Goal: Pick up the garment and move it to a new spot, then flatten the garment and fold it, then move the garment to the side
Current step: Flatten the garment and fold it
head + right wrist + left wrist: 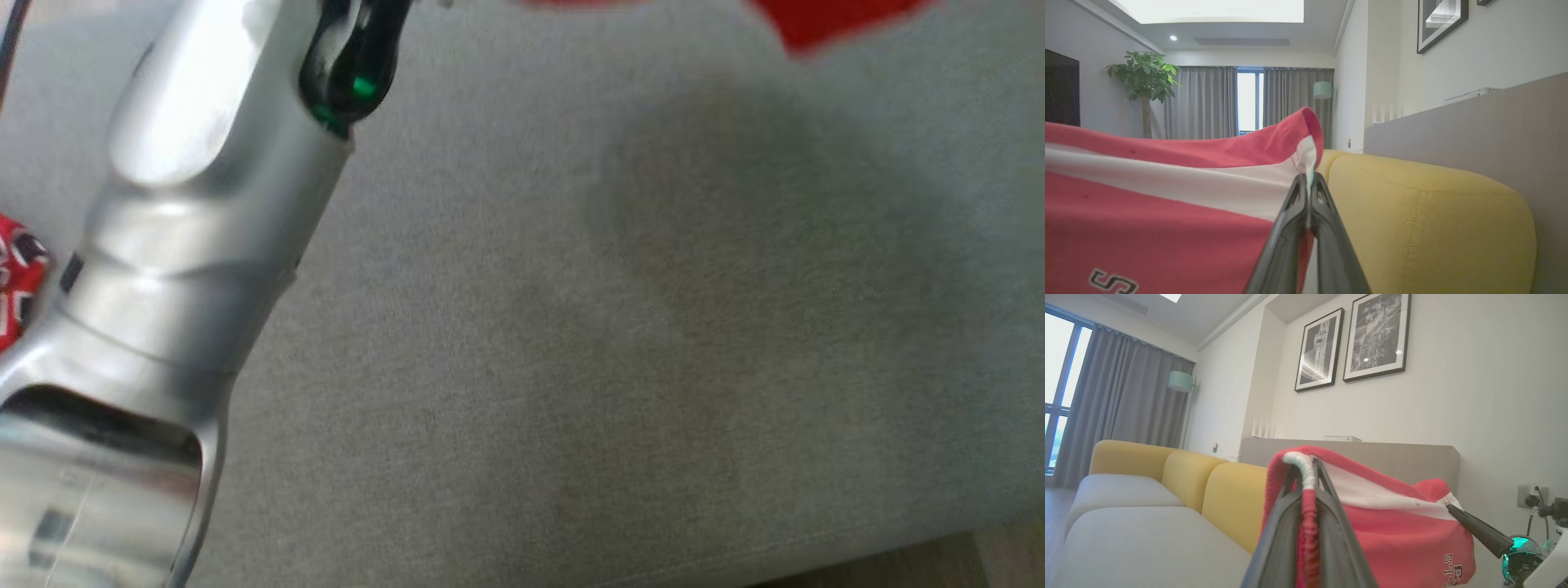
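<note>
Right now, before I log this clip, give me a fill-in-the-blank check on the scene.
The left hand and the right hand are each shut on the ____ garment. The sofa's backrest cushions are ____. On the wall hang ____ framed pictures.
Missing: red; yellow; two.

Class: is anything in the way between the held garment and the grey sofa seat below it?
Nothing visible. The left gripper and right gripper both pinch the garment, and the wide middle of the sofa seat is bare fabric.
</note>
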Controlling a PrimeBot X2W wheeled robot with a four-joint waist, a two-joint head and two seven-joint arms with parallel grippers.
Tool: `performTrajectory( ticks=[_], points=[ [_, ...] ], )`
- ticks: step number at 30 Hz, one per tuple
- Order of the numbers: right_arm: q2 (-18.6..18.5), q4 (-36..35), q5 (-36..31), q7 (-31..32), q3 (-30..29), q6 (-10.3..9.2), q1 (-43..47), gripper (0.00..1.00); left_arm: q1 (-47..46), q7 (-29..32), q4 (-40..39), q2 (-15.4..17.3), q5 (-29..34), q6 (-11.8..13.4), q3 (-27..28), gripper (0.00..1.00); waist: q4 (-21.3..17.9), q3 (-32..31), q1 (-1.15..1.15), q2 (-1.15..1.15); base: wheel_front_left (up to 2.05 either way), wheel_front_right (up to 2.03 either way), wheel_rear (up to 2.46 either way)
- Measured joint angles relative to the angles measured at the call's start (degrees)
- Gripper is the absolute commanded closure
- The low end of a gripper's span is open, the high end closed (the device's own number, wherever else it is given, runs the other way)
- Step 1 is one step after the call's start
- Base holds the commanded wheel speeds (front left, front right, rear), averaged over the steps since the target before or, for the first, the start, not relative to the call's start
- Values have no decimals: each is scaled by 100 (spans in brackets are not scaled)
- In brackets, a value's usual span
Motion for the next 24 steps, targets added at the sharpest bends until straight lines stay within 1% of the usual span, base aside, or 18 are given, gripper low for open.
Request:
performTrajectory(
  ticks=[2, 5, 7, 10, 13, 17, 20, 24],
  points=[
    [43, -22, -53, -1, -82, 0, -49, 100, -85, -100, 87, -9, -38, 0, -204, 100, 24, 223, 0, 0, 0, 0, 0],
    [89, -66, -67, -1, -141, 0, 98, 100, 40, -164, 175, 45, -188, 0, -647, 100, 79, 516, 1, 0, 0, 0, 0],
    [116, -149, -66, -1, -171, 0, 352, 100, 280, -193, 172, 108, -281, 0, -881, 100, 131, 653, 0, 0, 0, 0, 0],
    [167, -235, -19, -1, -179, 0, 937, 100, 859, -211, 99, 266, -439, 0, -1044, 100, 235, 738, -1, 0, 0, 0, 0],
    [229, -389, 97, 0, -203, 0, 1600, 100, 1578, -218, -249, 375, -450, 0, -853, 100, 292, 694, -1, 0, 0, 0, 0],
    [270, -781, 189, 0, -380, 0, 2538, 100, 2647, -218, -882, 393, -183, 0, -597, 100, 322, 487, -3, 0, 0, 0, 0],
    [325, -1087, 185, 0, -503, 0, 3294, 100, 3566, -218, -1206, 433, 56, -1, -464, 100, 337, 275, -4, 0, 0, 0, 0],
    [555, -1496, 110, 0, -642, 0, 4280, 100, 4816, -216, -1708, 453, 279, 85, -147, 100, 337, -63, -4, 0, 0, 0, 0]
  ],
)
